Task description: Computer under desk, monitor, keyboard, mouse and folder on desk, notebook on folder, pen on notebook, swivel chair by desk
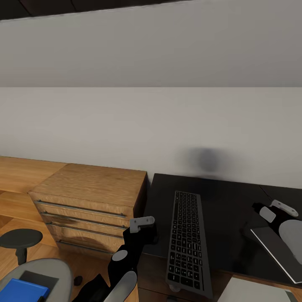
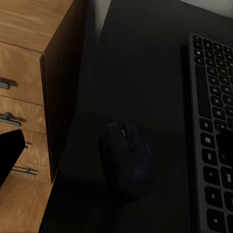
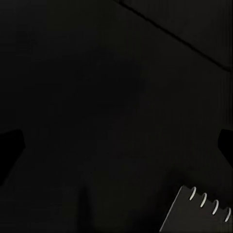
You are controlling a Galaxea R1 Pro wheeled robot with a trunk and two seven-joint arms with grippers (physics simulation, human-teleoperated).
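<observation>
On the black-topped desk (image 1: pixel 226 218), just left of the slim silver-framed keyboard (image 1: pixel 186 241), sits the small dark rounded mouse (image 2: pixel 127 160) under the left gripper (image 1: pixel 141 224), jaw spread impossible to tell: light, slick-shelled, best pinched across its flanks.

On the desk (image 1: pixel 226 209) the keyboard (image 1: pixel 186 241) is laid, with the mouse (image 2: pixel 127 160) at its left and the dresser (image 1: pixel 90 205) beside the desk.

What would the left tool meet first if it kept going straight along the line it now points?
Most likely the mouse, lying on the black desk between the oak dresser and the keyboard; how far off is unclear.
</observation>
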